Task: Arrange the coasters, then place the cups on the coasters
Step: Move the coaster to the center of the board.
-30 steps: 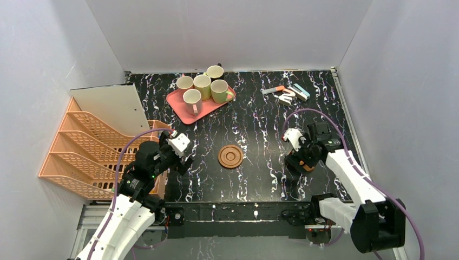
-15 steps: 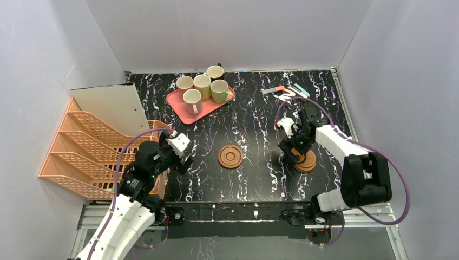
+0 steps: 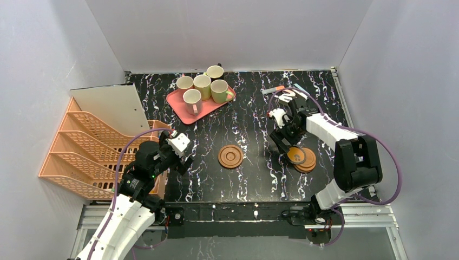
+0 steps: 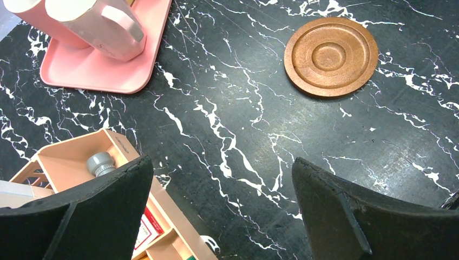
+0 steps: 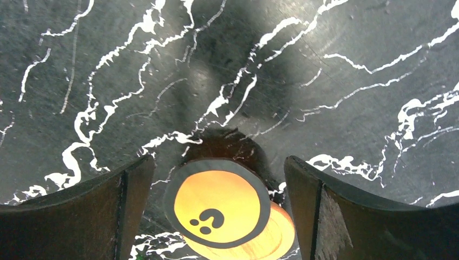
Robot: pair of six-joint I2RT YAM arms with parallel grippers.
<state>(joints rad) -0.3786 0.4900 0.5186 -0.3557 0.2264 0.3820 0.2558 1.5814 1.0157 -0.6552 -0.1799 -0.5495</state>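
Top external: both grippers wide open, empty

The right gripper (image 3: 288, 147) hangs over two overlapping coasters (image 3: 303, 158), right of centre. They lie between its spread fingers, ungripped. The left gripper (image 3: 183, 158) hovers over the table (image 3: 254, 124), holding nothing. A ringed coaster (image 3: 230, 156) lies mid-table. The cups (image 3: 201, 86) cluster at the tray (image 3: 181, 111), rear left.

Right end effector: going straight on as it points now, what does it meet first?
Probably the top coaster, between the open fingers of the right end effector; depth is unclear, so maybe the table beyond.
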